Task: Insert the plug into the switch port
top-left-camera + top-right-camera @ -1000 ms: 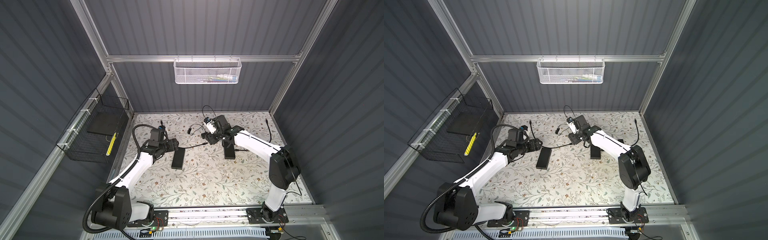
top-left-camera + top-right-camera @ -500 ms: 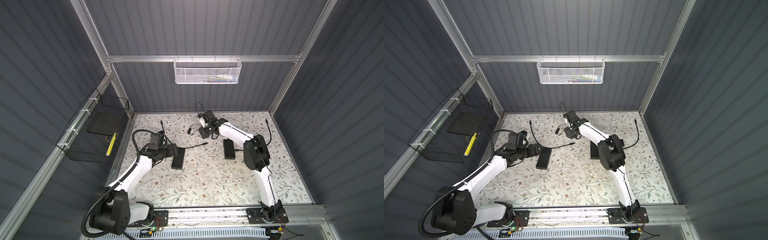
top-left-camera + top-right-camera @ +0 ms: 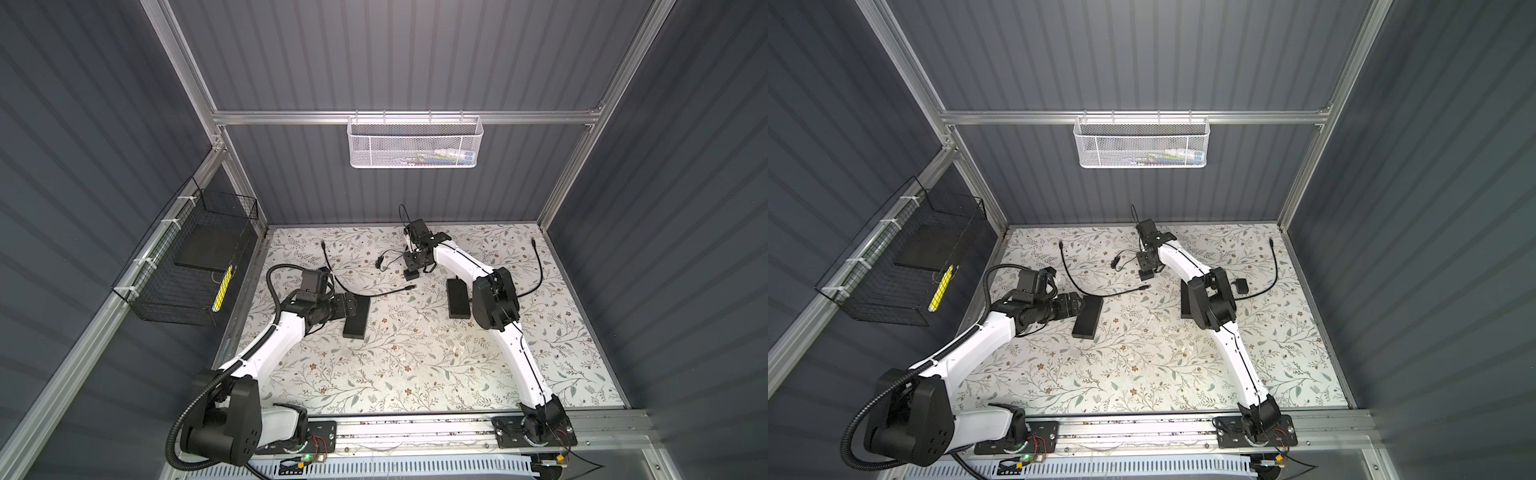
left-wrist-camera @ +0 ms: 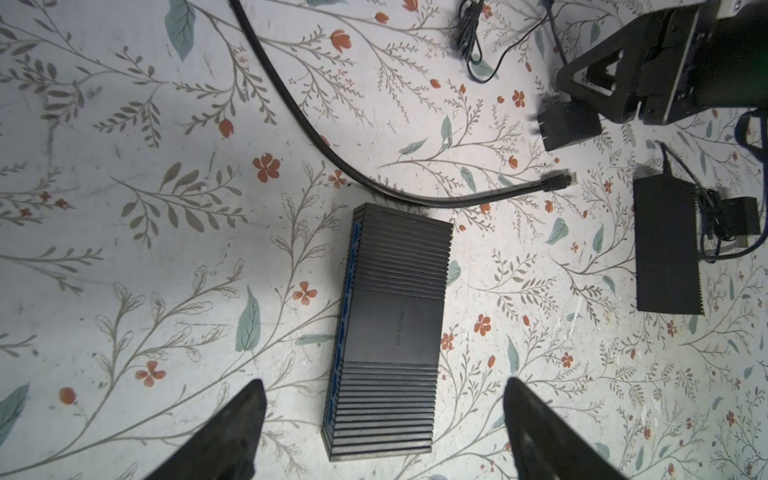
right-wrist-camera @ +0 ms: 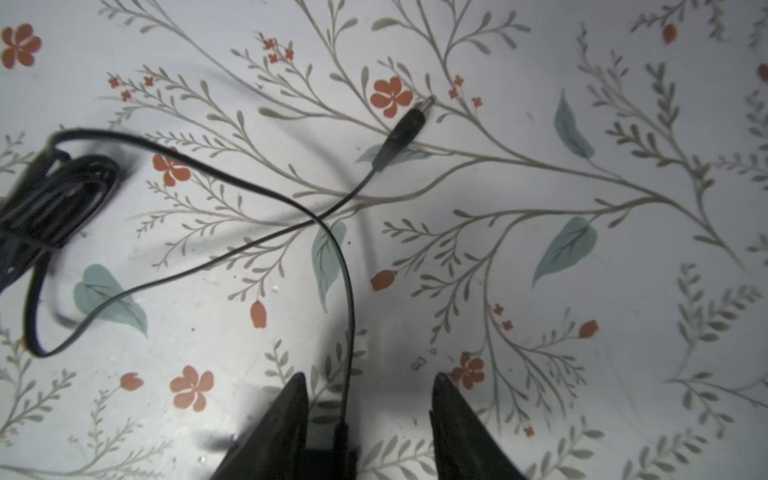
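A: Which step is this?
B: The pick-up, I'd judge; nothing is plugged in yet. The right gripper (image 5: 370, 376) hangs with its fingers partway apart. The power adapter (image 4: 571, 126) sits low between them with a clear gap to one finger, so there is no grip.
A: And the plug?
B: The barrel plug (image 5: 405, 124) lies on the floral mat (image 5: 582, 208) well ahead of those fingertips, at the end of its thin lead (image 5: 350, 307).
A: The other arm?
B: The left gripper (image 4: 384, 384) is spread wide and empty. The network switch (image 4: 395, 324) lies between and beyond its fingers. I cannot make out the port.
A: Next?
B: Probably closing on the adapter, then aligning the plug while the left steadies the switch.
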